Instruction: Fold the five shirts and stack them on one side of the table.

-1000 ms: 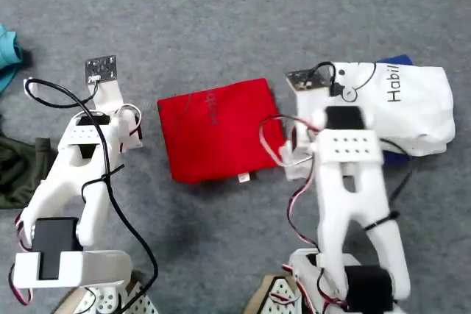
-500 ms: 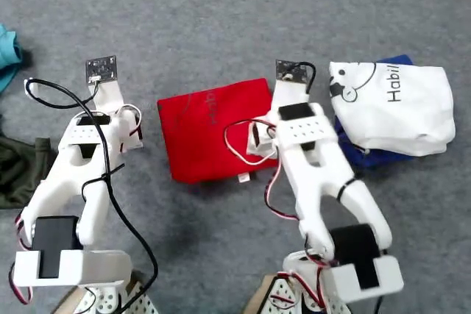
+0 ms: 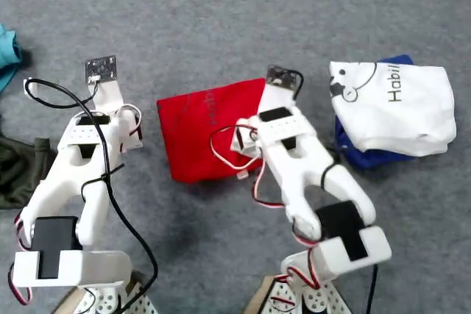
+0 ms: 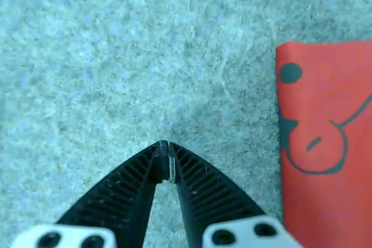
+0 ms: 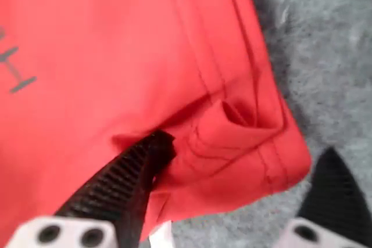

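Corner of red shirt (image 5: 116, 56) inside wide-spread right gripper (image 5: 244, 148); left gripper (image 4: 164, 146) closed over grey table (image 4: 116, 45).

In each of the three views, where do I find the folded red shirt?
High view: the folded red fabric shirt lies at the middle of the grey felt tabletop.
Left wrist view: it lies beside the shut left end effector, apart from it.
Right wrist view: its corner lies between the fingers of the open right end effector.
Shared landmark: the grey felt tabletop.
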Tool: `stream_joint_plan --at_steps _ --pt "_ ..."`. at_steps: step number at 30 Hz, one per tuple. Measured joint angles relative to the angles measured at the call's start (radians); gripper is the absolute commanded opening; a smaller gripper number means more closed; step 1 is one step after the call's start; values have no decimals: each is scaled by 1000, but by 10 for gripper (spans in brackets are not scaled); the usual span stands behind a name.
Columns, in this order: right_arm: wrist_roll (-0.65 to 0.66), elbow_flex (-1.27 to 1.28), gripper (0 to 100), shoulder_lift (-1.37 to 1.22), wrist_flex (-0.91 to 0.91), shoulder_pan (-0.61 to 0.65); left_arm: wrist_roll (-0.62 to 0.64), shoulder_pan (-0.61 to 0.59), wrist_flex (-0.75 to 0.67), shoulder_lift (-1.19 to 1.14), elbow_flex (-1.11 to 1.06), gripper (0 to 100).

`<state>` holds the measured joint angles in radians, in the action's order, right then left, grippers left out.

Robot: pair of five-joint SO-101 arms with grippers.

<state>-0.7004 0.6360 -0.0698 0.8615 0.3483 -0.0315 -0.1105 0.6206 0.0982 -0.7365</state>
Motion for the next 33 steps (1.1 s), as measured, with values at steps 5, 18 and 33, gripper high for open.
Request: stream_joint_plan --at_steps 5,18,33 --pt "-15 -18 83 -38 5 -2 0 0 0 0 0 19" --pt "-15 -152 2 -69 163 -87 0 0 0 0 0 19" --pt "219 -775 3 -83 479 -293 0 0 0 0 0 19"
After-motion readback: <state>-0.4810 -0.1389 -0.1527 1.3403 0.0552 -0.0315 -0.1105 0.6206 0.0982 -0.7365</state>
